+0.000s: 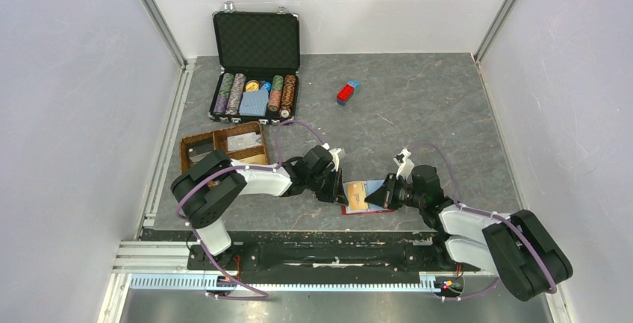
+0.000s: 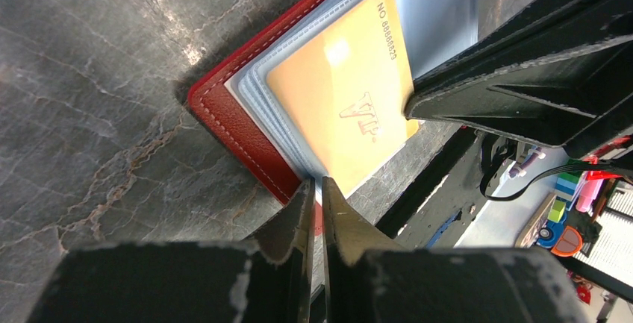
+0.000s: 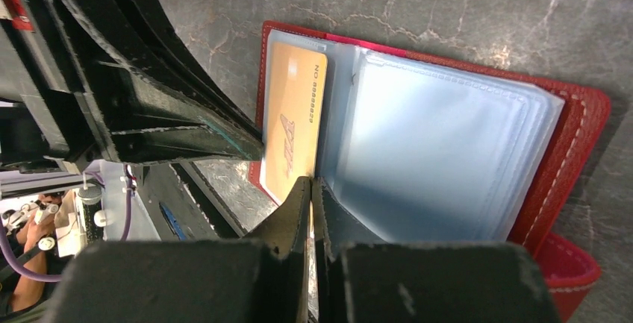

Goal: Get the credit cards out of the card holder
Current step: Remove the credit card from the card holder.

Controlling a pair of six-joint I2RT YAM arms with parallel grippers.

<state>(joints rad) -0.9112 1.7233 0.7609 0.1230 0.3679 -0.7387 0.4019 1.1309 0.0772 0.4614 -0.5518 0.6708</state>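
While your left hand (image 2: 316, 183) pinches shut on a corner of the open card holder (image 2: 239, 125) at lower centre of the overhead frame, your right hand (image 3: 310, 183), closed to a sliver, meets the orange card (image 3: 291, 114) side-on, with the card's long axis running across it. You cannot tell whether it grips the card or a sleeve (image 3: 440, 151).

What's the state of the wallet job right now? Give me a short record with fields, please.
Card holder: open flat on the table
Gold card: inside a clear sleeve, not out
Other sleeves: pale blue, contents unclear
Left gripper: jaws shut on the holder's corner edge
Right gripper: jaws shut beside the gold card, seemingly pinching a sleeve
Cards out: none seen beside the holder
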